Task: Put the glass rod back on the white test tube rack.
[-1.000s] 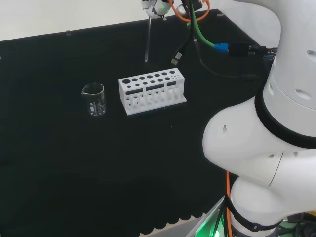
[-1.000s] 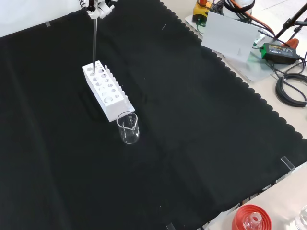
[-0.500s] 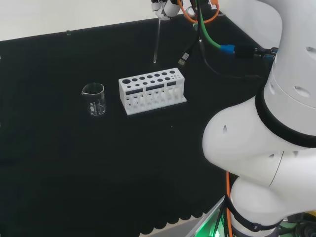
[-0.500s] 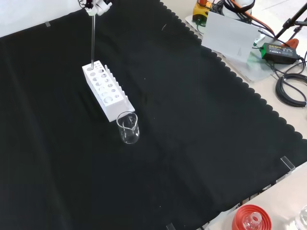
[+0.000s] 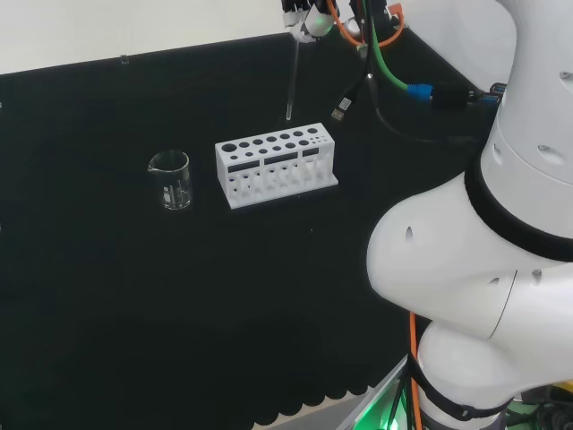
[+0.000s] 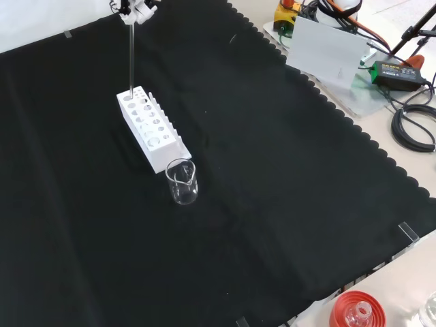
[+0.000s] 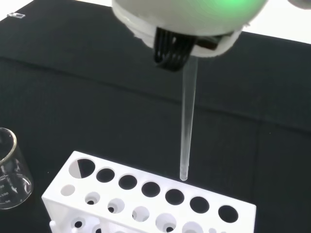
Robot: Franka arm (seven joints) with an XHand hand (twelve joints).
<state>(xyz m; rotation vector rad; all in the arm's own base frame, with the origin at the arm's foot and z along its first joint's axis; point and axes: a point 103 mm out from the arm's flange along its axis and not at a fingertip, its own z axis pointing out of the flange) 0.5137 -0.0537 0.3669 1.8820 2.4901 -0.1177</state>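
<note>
Robot hand (image 6: 136,9), at the top of the front view, is clamped on the upper end of the glass rod (image 6: 131,58), which hangs upright with its lower tip just above the far end of the white test tube rack (image 6: 151,129). Reading the head view from left to right: a clear beaker (image 5: 170,180) stands on the black cloth (image 5: 107,296), the rack sits just to its right, and the rod's tip is poised over the rack's far edge, right of centre. In the wrist view the tip appears beside a hole, not yet centred on it. Recommended practice: keep the rod vertical, align the tip with one hole, lower slowly, and release only once the rod is seated, as clear glass chips on contact.
</note>
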